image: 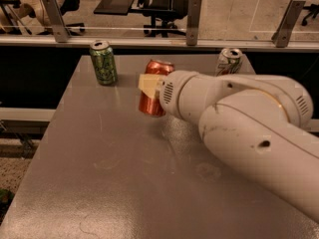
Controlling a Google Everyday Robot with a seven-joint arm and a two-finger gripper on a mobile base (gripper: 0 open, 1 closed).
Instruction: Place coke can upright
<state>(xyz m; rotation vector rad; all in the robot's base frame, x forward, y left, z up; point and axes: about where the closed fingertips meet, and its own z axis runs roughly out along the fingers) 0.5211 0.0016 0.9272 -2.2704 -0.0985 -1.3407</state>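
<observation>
1. Where the grey table [99,173] is not covered, at its left and near side, open room is offered for moving.
2. The right side is filled by the white arm [239,118].
3. The coke can [151,104] is found at the far middle, nearly upright but slightly leaning; contact with the table cannot be told.
4. The green can [103,62], far left, and the white can [228,61], at the far right edge, are set well apart from it.
5. The gripper [151,85] is closed on the coke can, a tan finger [148,83] pressed on its side; setting down and release are judged left.

View down table [99,183]; end effector [152,85] clasping coke can [149,103].
</observation>
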